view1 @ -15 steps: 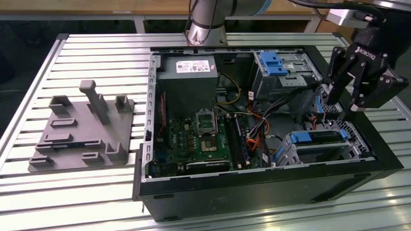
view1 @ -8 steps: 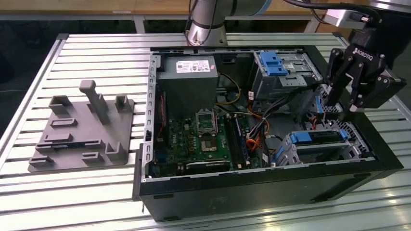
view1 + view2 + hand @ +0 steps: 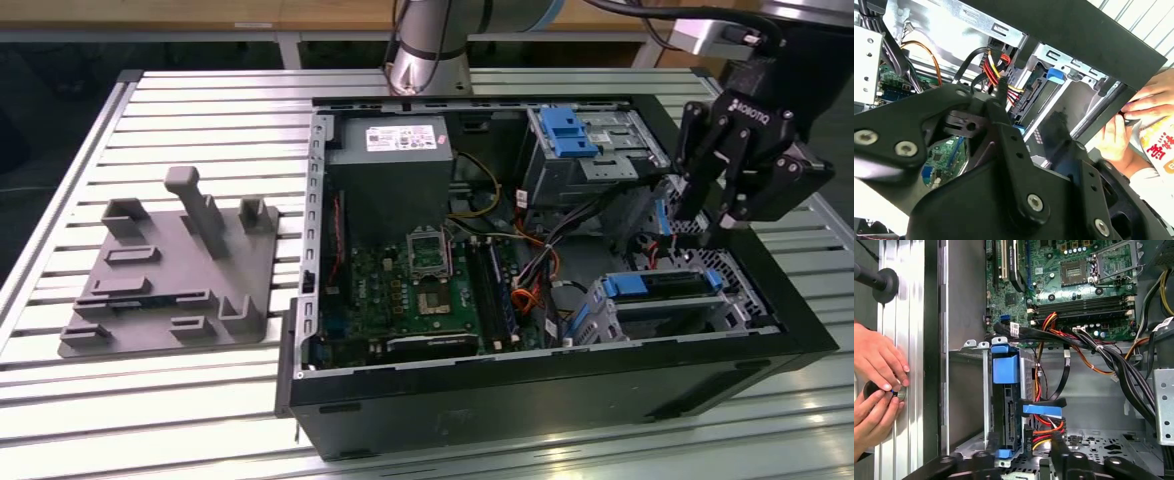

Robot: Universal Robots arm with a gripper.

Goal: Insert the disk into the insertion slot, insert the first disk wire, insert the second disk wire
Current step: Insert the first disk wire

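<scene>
At the exterior view's left, resting on the slatted tabletop (image 3: 200, 110): a grey fixture (image 3: 174, 270). In the middle, an open computer case (image 3: 534, 385), motherboard (image 3: 427, 290) facing up. Toward the right, seated inside the insertion slot (image 3: 741, 300): the disk (image 3: 661, 287) in its blue carrier. Just above that slot hangs the gripper (image 3: 707, 225), open.
</scene>
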